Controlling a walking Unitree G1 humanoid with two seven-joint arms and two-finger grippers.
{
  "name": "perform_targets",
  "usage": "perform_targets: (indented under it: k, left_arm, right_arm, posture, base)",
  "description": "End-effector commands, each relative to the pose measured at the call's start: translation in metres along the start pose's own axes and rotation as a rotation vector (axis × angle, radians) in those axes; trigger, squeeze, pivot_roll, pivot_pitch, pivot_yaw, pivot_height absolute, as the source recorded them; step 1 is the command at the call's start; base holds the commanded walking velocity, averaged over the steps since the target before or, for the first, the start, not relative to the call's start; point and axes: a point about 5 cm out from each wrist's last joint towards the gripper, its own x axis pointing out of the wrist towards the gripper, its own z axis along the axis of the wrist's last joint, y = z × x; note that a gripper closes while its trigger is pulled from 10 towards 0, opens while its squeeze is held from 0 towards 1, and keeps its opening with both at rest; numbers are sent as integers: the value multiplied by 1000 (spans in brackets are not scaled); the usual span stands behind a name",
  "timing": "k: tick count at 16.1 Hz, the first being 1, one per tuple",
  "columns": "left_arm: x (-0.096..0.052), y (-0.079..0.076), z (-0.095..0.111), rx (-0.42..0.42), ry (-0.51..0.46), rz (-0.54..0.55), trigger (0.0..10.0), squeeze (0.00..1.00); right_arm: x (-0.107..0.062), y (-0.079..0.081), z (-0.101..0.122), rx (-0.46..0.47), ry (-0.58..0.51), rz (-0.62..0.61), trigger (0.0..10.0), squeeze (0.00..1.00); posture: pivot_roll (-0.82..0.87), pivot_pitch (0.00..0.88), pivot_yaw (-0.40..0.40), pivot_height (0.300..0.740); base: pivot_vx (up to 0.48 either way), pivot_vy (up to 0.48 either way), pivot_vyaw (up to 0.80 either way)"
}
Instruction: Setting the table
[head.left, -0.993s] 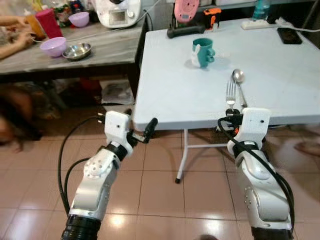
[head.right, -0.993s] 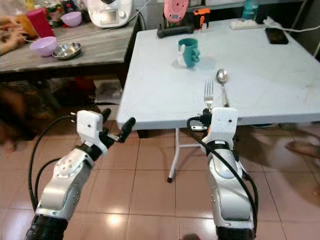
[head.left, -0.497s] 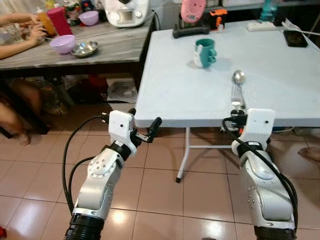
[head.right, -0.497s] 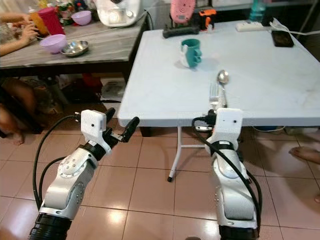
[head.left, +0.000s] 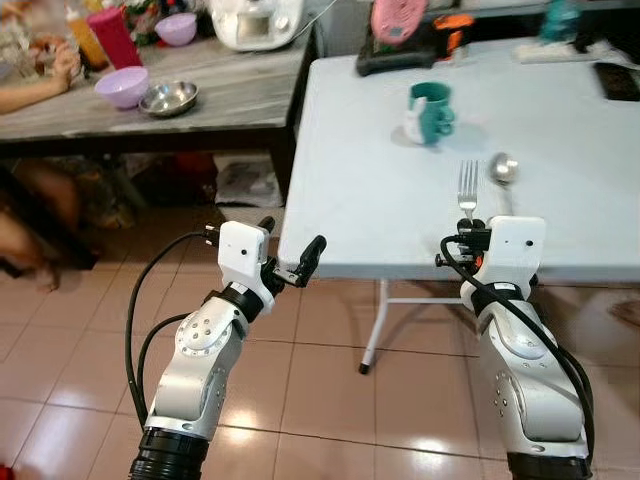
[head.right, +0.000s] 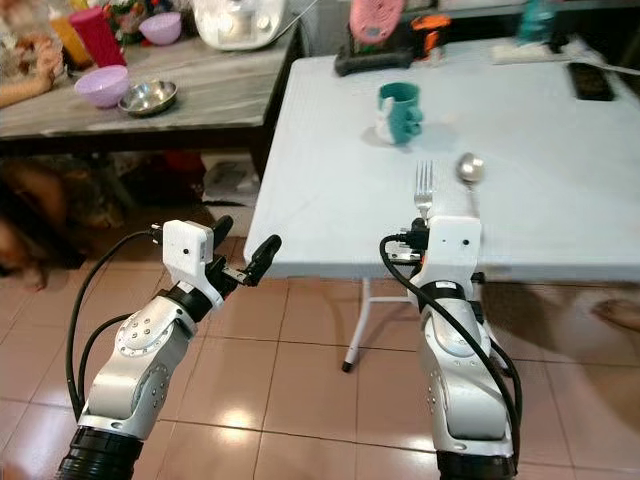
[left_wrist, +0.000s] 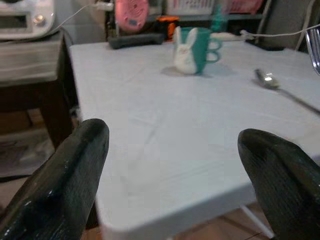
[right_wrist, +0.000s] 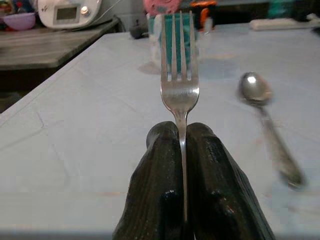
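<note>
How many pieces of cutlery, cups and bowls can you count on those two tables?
Cutlery: 2, the silver metal fork clamped in the right gripper and the silver metal spoon lying beside it.
Cups: 2, the teal mug with a white rabbit figure and the pinkish-red plastic cup.
Bowls: 3, two lilac plastic bowls and one small steel bowl.
Total: 7.

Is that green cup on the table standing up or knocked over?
Standing upright. The green mug sits on its base on the white table, its rim facing up.

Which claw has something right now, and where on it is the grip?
The right claw is shut on the fork, pinching its handle just below the tines. The left claw is open with nothing between its fingers.
</note>
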Motion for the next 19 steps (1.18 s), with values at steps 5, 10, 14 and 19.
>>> perform_targets:
  k: [5, 10, 14, 19]
  left_arm:
    - [-2, 3, 2, 4, -5, -3, 10000, 0]
    - [-5, 5, -3, -27, 24, 23, 10000, 0]
    - [-5, 4, -2, -13, 19, 8, 10000, 0]
    - [-5, 2, -3, -10, 21, -1, 10000, 0]
  right_arm:
    - [0, 1, 1, 8, -10, 6, 10000, 0]
    - [0, 0, -1, 23, -3, 2, 10000, 0]
    - [2, 1, -1, 31, 1, 9, 10000, 0]
    - [1, 2, -2, 39, 4, 12, 10000, 0]
  posture:
    - [-238, 81, 139, 740]
    - [-240, 79, 138, 740]
    - [-235, 74, 136, 740]
    - [-236, 79, 138, 740]
  base:
    - [410, 0, 0]
    - [63, 0, 0]
    - [0, 229, 0]
    - [0, 477, 0]
